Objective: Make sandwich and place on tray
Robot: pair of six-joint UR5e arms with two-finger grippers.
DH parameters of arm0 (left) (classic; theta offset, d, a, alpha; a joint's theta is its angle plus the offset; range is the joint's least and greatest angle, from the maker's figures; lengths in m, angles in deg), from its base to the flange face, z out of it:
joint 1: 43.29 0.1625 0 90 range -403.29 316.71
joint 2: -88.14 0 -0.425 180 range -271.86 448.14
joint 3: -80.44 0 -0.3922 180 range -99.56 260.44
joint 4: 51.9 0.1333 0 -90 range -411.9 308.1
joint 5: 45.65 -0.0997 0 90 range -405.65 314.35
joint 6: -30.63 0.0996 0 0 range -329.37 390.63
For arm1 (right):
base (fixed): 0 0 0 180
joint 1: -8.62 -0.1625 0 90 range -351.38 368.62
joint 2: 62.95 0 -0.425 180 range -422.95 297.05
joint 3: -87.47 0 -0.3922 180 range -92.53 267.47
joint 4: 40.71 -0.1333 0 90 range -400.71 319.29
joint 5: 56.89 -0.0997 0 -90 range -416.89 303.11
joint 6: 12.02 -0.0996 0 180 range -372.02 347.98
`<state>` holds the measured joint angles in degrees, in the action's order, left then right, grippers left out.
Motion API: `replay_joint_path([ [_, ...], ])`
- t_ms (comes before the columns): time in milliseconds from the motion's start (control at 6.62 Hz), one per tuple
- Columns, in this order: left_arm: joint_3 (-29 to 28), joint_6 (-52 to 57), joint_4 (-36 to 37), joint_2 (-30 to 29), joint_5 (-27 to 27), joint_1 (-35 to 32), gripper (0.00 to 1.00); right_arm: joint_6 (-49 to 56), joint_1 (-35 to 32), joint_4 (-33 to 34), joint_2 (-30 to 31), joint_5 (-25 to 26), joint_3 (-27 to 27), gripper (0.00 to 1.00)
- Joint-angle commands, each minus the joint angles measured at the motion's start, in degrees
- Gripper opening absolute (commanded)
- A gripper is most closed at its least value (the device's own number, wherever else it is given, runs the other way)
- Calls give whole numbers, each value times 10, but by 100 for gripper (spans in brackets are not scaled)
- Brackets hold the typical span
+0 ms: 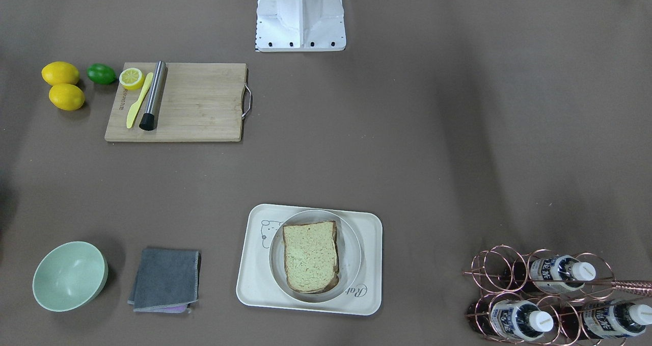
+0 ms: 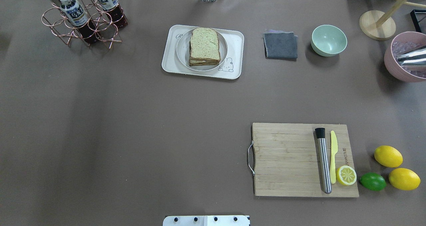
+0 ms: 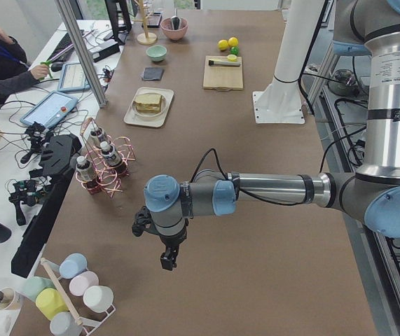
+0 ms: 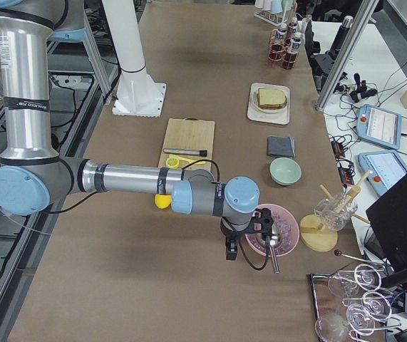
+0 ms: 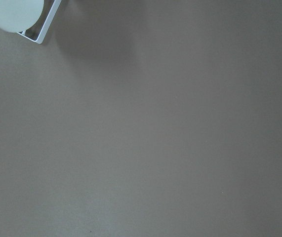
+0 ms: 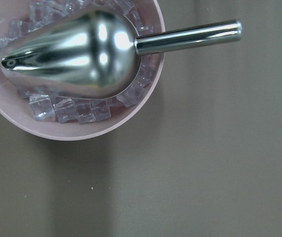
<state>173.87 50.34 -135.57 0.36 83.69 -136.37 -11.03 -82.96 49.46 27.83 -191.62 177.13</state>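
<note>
- Location: the sandwich lies flat on a round plate. The plate sits inside the tray, at the middle of the far edge of the table. Judged from this, the placement looks finished.
- Risk one: the stack is loose. Any further reach into the tray could nudge the plate or slide the top slice off the filling.
- Risk two: the right gripper hangs just beside the pink bowl of ice near the table's right end. The handle of the scoop juts over the bowl's rim, so a careless swing could catch it.
- Risk three: the left gripper hangs over bare table near the cup rack, so a wide sweep could clip it.
- Jaws: both grippers show only in the side views, so I cannot tell how far either is open. Nothing is seen in either.
</note>
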Motion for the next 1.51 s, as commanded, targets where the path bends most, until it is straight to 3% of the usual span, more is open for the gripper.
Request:
replay_joint_path([
  [0, 1, 0, 0, 1, 3, 0, 99, 1, 0, 0, 0, 0, 0, 100],
  [1358, 2, 1, 0, 9, 5, 0, 99, 4, 0, 0, 4, 0, 3, 100],
])
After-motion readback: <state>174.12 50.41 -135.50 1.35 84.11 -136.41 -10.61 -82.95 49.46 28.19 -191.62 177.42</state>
